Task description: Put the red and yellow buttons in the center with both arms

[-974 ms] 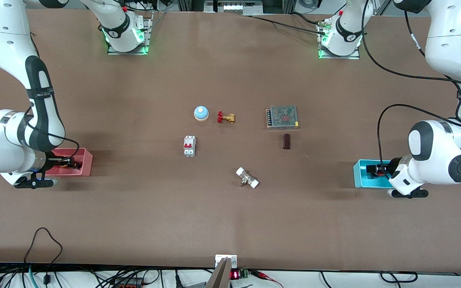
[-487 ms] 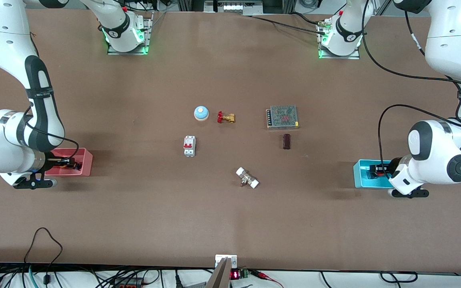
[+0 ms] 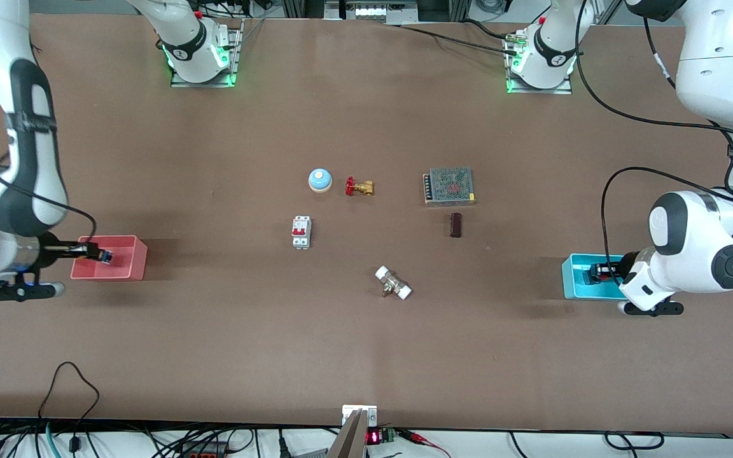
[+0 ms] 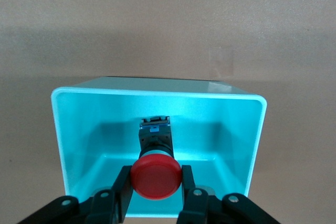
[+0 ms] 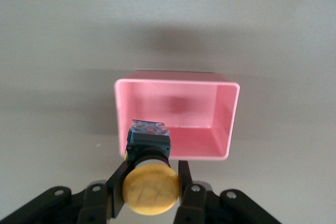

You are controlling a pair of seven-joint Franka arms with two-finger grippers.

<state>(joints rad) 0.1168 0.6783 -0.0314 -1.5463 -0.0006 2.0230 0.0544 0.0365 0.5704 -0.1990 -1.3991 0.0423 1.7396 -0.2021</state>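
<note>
My left gripper [image 4: 156,183] is shut on the red button [image 4: 156,176] by its cap. It holds the button low inside the cyan bin [image 4: 157,98], black body pointing down. In the front view this gripper [image 3: 599,273] is in the cyan bin [image 3: 573,277] at the left arm's end of the table. My right gripper [image 5: 151,190] is shut on the yellow button [image 5: 151,188] and holds it above the pink bin [image 5: 178,85]. In the front view the right gripper [image 3: 96,253] is over the pink bin [image 3: 131,257]. The brown table centre [image 3: 366,235] has neither button on it.
A blue dome with a white base [image 3: 319,180], a brass valve [image 3: 359,187], a white circuit breaker [image 3: 301,231], a meshed power supply [image 3: 448,186], a dark brown block [image 3: 455,224] and a white-ended fitting [image 3: 393,282] lie around the middle.
My right arm has risen and lifted the yellow button out of the pink bin. My left arm has barely moved and stays in the cyan bin.
</note>
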